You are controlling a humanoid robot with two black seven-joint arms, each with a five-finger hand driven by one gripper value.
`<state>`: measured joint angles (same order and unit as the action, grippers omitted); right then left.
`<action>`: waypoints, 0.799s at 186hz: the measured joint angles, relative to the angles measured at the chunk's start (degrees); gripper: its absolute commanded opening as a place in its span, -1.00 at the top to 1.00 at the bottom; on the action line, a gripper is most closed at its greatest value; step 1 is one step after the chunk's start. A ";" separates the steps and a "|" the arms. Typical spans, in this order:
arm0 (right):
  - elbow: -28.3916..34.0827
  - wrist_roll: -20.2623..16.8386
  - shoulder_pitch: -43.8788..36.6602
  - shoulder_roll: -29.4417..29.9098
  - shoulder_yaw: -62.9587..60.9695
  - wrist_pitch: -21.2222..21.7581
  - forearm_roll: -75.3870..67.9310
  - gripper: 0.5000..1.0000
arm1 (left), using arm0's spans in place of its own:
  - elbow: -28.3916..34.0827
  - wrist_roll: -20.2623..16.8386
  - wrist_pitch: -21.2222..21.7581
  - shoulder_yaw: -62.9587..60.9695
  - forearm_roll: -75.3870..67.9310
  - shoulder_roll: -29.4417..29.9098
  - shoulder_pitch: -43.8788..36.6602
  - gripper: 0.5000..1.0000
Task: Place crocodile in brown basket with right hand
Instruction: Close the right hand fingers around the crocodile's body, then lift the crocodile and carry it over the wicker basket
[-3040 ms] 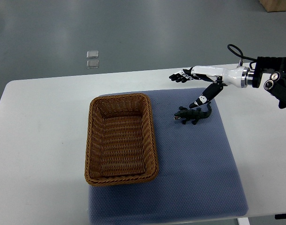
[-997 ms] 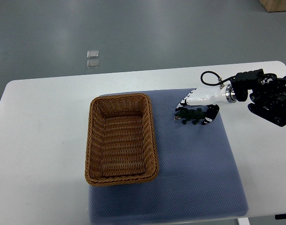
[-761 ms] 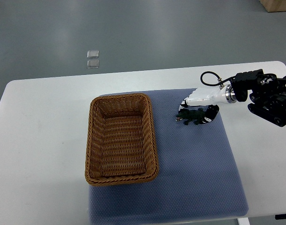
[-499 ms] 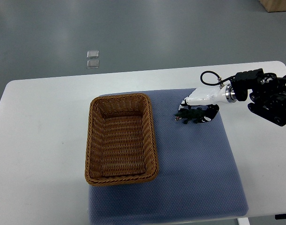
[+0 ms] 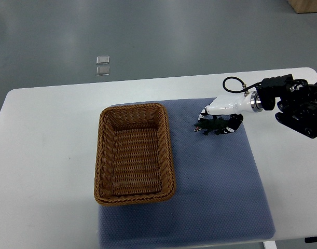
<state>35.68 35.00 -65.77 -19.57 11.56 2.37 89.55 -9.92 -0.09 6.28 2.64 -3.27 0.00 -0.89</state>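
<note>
A small dark green toy crocodile [image 5: 209, 126] lies on the blue mat [image 5: 215, 181], to the right of the brown wicker basket [image 5: 101, 155]. My right hand [image 5: 216, 119] reaches in from the right edge and is curled over the crocodile, fingers on its far side and thumb on its near side, so it is shut on the toy. The crocodile's head pokes out to the left of the hand. The basket holds nothing. The left arm does not show.
The mat lies on a white table [image 5: 44, 155]. Black arm hardware and a looped cable [image 5: 298, 104] sit at the right edge. Two small clear squares [image 5: 102, 65] lie on the grey floor beyond the table.
My right hand came down from behind the crocodile, turned over it, and its fingers closed around the toy. The crocodile has stayed in nearly the same spot.
</note>
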 measured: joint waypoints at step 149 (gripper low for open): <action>0.02 0.00 -3.88 -0.34 -0.92 -0.08 -3.72 1.00 | -0.01 0.00 0.00 0.00 0.00 0.00 0.00 -1.00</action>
<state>35.70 35.00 -69.65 -19.91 10.63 2.29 85.83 -9.93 -0.09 6.28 2.64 -3.26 0.00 -0.90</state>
